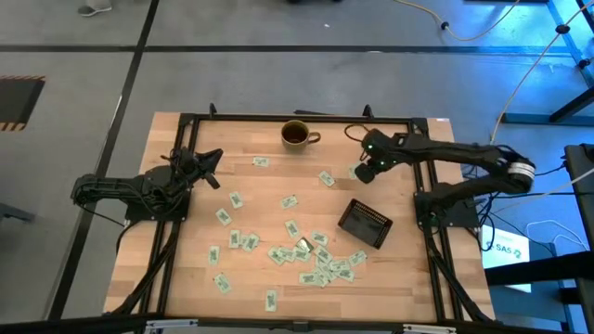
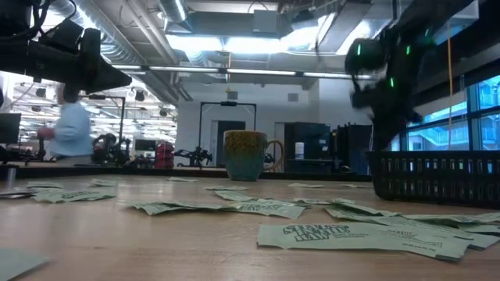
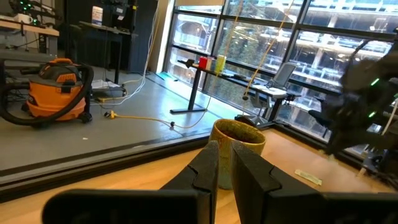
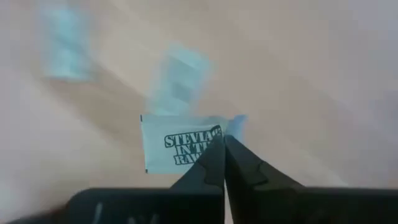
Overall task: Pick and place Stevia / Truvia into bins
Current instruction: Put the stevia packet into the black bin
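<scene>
Many pale green and white Stevia sachets (image 1: 306, 252) lie flat on the wooden table, thickest near its middle and near edge. The black divided tray (image 1: 365, 224) stands right of centre and shows in the low view (image 2: 437, 176). My right gripper (image 4: 224, 142) is above the table's far right part (image 1: 368, 167), beyond the tray, shut on one sachet (image 4: 180, 146). My left gripper (image 3: 224, 165) waits raised at the table's left (image 1: 210, 170), fingers drawn together with only a slit, touching nothing. My right gripper pinches one sachet by its short end (image 4: 214, 134), next to a corner, between the two fingertips. The fingers come from above, pointing down. The sachet is lifted clear and lies roughly flat under the tips, its print facing the wrist camera, the table beneath it blurred.
A brown mug (image 1: 297, 135) stands at the far edge, centre, also seen in the low view (image 2: 246, 154). Black frame rails run along the table's edges (image 1: 278, 119). A sachet lies between the mug and the tray. A person (image 2: 69, 129) stands in the room behind.
</scene>
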Available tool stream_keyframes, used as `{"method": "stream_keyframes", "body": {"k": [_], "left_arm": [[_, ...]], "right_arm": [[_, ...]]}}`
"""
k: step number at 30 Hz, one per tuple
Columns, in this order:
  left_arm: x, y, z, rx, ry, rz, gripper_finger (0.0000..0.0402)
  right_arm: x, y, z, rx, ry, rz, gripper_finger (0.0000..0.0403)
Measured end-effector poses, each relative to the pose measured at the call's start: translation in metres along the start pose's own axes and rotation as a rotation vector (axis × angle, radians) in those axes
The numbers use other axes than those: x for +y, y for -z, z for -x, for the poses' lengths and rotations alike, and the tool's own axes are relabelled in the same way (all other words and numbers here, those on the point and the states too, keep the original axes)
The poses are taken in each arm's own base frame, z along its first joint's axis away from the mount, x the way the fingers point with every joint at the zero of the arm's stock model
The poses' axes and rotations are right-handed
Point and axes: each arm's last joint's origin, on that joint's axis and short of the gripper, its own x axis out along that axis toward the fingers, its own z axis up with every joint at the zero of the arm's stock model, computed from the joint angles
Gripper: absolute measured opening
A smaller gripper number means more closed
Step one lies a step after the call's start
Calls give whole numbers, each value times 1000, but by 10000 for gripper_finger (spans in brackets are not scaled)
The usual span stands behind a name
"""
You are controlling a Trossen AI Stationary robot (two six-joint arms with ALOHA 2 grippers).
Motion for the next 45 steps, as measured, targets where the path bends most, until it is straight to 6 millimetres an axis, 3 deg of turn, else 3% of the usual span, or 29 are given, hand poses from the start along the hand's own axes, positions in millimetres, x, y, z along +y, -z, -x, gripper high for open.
{"method": "stream_keyframes", "body": {"k": [7, 12, 21, 33, 38, 45], "left_arm": [[0, 0, 0, 0, 0, 0, 33], [0, 0, 0, 0, 0, 0, 33], [0, 0, 0, 0, -1, -40, 33], [1, 0, 0, -5, -29, -91, 33], [1, 0, 0, -5, -29, -91, 33], [1, 0, 0, -5, -29, -91, 33]], "right_arm": [[40, 9, 67, -102, -200, 254, 1], [74, 29, 78, -100, -269, 384, 1], [121, 66, 52, 19, -186, 410, 0], [143, 84, -9, 198, 19, 350, 0], [144, 85, -16, 216, 40, 359, 14], [142, 84, -9, 212, 31, 355, 62]]}}
